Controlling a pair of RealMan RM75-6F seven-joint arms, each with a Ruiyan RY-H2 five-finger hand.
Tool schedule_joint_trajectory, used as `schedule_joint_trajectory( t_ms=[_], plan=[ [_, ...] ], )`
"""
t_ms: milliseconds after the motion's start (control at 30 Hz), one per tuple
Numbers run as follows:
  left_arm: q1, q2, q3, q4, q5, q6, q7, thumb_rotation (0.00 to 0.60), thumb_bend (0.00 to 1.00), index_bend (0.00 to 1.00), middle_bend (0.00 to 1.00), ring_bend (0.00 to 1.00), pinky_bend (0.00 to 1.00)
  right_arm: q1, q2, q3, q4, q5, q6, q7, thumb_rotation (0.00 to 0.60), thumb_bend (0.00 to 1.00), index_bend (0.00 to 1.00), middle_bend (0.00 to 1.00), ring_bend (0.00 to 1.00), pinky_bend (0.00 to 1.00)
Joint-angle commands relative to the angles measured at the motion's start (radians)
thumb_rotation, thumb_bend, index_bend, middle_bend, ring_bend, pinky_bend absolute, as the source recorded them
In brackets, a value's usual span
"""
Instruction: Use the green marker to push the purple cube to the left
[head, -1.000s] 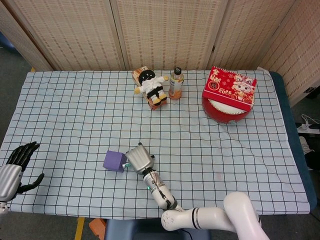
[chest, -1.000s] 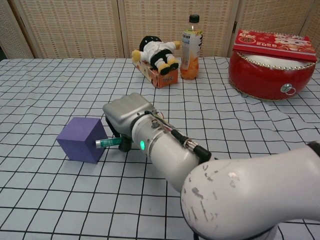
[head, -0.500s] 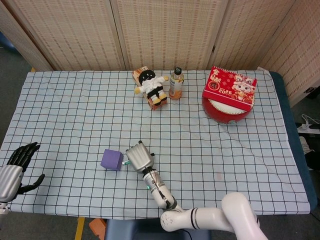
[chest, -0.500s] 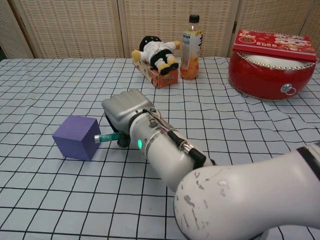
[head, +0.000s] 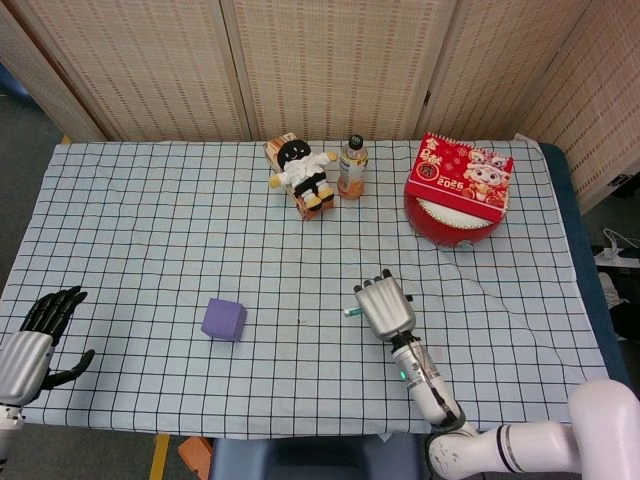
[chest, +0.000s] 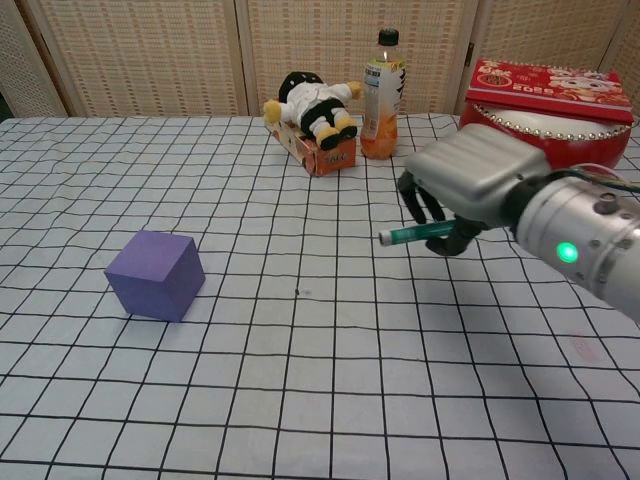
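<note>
**Right hand has pulled away from the cube**

The right hand (chest: 468, 188) is clenched around the green marker (chest: 412, 234), whose tip points left. Half a second ago the tip touched the purple cube (head: 224, 319); now the hand has moved far to the right, well apart from it. The cube rests on the checked tablecloth (head: 150, 230) in the same place as before. The left hand (head: 38, 335) stays at the near left edge, fingers spread and holding nothing.

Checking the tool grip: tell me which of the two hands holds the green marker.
The right hand grips the green marker; the black-fingered left hand at the table's left edge holds nothing, fingers apart.
</note>
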Motion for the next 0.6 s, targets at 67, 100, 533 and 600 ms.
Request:
schedule_joint_trajectory(
  t_ms=[67, 100, 533, 600],
  plan=[
    [-0.002, -0.004, 0.001, -0.002, -0.002, -0.007, 0.011, 0.600, 0.36, 0.00, 0.00, 0.00, 0.06, -0.124, 0.081, -0.114, 0.035, -0.087, 0.022, 0.180, 0.600, 0.51, 0.72, 0.73, 0.50, 0.39],
    [-0.003, -0.005, 0.001, -0.002, -0.003, -0.010, 0.014, 0.600, 0.36, 0.00, 0.00, 0.00, 0.06, -0.136, 0.084, -0.124, 0.053, -0.095, 0.011, 0.209, 0.600, 0.51, 0.68, 0.70, 0.49, 0.39],
    [-0.011, -0.009, 0.005, -0.001, -0.017, -0.042, 0.030, 0.600, 0.36, 0.00, 0.00, 0.00, 0.06, -0.207, 0.132, -0.155, 0.134, -0.236, -0.133, 0.538, 0.600, 0.38, 0.00, 0.09, 0.14, 0.30],
    [-0.010, -0.006, 0.005, -0.002, -0.020, -0.042, 0.030, 0.600, 0.36, 0.00, 0.00, 0.00, 0.06, -0.229, 0.167, -0.156, 0.107, -0.294, -0.093, 0.602, 0.600, 0.35, 0.00, 0.03, 0.11, 0.29]
  ],
)
